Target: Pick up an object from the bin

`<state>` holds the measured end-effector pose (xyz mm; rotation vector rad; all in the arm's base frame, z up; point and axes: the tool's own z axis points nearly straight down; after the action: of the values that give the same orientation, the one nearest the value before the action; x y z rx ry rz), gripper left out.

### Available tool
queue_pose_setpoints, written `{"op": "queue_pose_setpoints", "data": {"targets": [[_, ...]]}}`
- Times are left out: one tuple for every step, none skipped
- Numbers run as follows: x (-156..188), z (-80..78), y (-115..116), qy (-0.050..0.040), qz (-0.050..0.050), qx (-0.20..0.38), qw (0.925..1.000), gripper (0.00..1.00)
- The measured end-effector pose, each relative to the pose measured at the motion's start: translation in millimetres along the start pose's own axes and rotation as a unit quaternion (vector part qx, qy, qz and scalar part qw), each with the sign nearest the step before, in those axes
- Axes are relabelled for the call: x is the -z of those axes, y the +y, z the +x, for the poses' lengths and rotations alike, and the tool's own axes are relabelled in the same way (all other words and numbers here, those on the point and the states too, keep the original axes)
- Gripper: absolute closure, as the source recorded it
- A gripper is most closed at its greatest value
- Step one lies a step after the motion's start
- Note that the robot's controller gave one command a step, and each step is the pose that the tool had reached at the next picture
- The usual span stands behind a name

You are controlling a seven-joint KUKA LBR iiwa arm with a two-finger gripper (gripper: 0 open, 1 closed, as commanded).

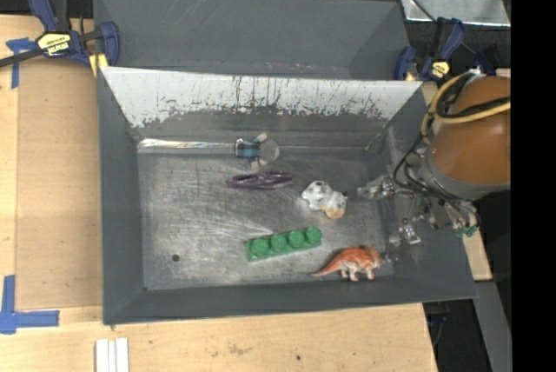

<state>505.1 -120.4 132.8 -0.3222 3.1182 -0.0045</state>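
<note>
The grey metal bin (122, 188) has a scuffed, scratched floor with a few small things spread across it. An orange toy dinosaur (350, 262) stands in the front right corner, and it is the thing nearest the gripper (401, 224), which hangs by the right wall just beside it. Nothing is lifted, so we judge the pick not begun: lowering, closing and raising are all left.

Left of the dinosaur lies a green studded brick strip (284, 243). Further back we see a white crumpled lump (323, 198), a purple looped thing (261, 180) and a small blue-grey piece (254, 148). The gripper's tip blends into cables and dark wall, so we cannot tell whether it is spread or closed.
</note>
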Motion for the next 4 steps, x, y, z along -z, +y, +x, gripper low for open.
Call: {"op": "queue_pose_setpoints", "data": {"targets": [[-9.7, 8.9, 11.9, 0.0031, -0.002, 0.068, 0.9977, 0.0], [-9.2, 8.3, 23.0, 0.0022, -0.002, 0.18, 0.9837, 0.0], [-47.5, 7.2, 32.6, 0.0016, -0.002, 0.236, 0.9717, 0.0], [-56.9, 6.1, 39.8, 0.0017, 0.001, 0.314, 0.9496, 1.0]]}}
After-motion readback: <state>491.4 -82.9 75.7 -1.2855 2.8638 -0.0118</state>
